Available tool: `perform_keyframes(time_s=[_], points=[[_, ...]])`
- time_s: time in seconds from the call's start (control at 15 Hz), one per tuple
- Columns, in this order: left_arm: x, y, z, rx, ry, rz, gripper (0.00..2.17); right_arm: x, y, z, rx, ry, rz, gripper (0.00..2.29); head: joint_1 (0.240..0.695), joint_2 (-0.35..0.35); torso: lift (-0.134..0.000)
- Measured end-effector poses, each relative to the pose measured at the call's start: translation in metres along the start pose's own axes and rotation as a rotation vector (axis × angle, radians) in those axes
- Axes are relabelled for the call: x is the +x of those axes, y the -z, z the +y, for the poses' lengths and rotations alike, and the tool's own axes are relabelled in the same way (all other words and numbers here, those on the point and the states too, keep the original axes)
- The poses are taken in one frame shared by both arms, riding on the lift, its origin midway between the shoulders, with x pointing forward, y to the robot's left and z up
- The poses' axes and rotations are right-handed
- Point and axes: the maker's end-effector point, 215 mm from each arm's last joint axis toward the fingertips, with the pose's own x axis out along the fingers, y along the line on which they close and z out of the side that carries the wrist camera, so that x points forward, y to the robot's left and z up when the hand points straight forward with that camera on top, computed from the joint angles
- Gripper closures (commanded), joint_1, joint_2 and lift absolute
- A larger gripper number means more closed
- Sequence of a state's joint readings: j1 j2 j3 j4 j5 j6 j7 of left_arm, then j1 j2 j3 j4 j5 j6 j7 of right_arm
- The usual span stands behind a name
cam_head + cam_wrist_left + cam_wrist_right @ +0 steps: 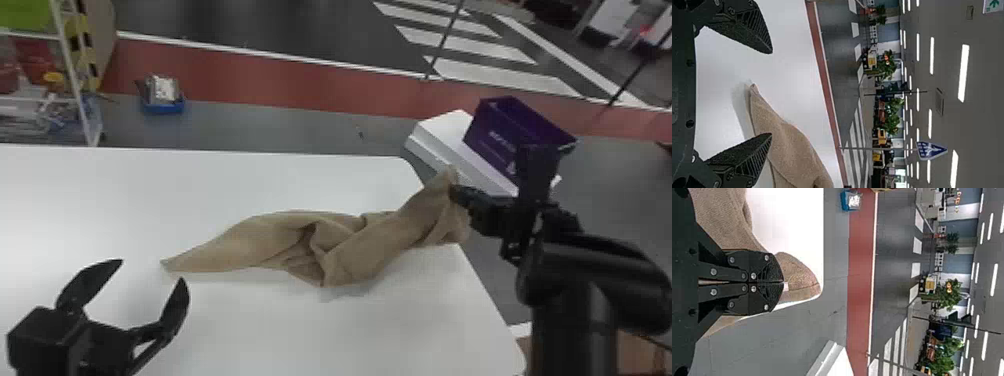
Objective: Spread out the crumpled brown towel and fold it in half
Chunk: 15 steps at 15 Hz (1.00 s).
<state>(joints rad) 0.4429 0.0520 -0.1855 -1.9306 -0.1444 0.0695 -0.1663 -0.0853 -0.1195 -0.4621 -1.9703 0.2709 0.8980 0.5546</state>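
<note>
Across the white table [100,200], the brown towel [270,240] was bunched and twisted, its right end raised at the table's edge. Spreading was judged barely advanced; flattening and folding were left to be done. By the right gripper [780,282], that end was clamped; the left gripper [152,270] was held wide apart, empty, near the other tip. One table, one towel and two grippers were counted.

left pincer [152,270] low at left in head view, fingers parted wide, tips pointing forward, right arm [575,320] up from bottom edge, bent near the wrist, right pincer [456,193] aimed inward to the left, its two fingers closed together
</note>
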Motion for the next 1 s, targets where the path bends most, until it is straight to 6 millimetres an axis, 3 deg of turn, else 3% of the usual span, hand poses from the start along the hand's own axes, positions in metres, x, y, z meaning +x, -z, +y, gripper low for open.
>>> perform_keyframes(time_s=[0.33,0.47,0.67,1.0], points=[[0.043,0.011,-0.046,0.009,0.107,0.015,0.22,-0.017,0.021,-0.042,0.040,-0.013,-0.132,1.36,0.695,-0.350,-0.124],[0.052,0.014,-0.071,0.006,0.166,0.020,0.34,-0.021,0.034,-0.050,0.021,-0.006,-0.147,1.36,0.695,-0.350,-0.124],[0.051,0.006,-0.102,-0.008,0.236,0.004,0.94,-0.022,0.047,-0.046,0.006,-0.008,-0.158,1.36,0.695,-0.350,-0.124],[0.056,-0.007,-0.139,-0.004,0.308,-0.019,1.00,-0.025,0.058,-0.022,0.001,-0.042,-0.166,1.36,0.695,-0.350,-0.124]])
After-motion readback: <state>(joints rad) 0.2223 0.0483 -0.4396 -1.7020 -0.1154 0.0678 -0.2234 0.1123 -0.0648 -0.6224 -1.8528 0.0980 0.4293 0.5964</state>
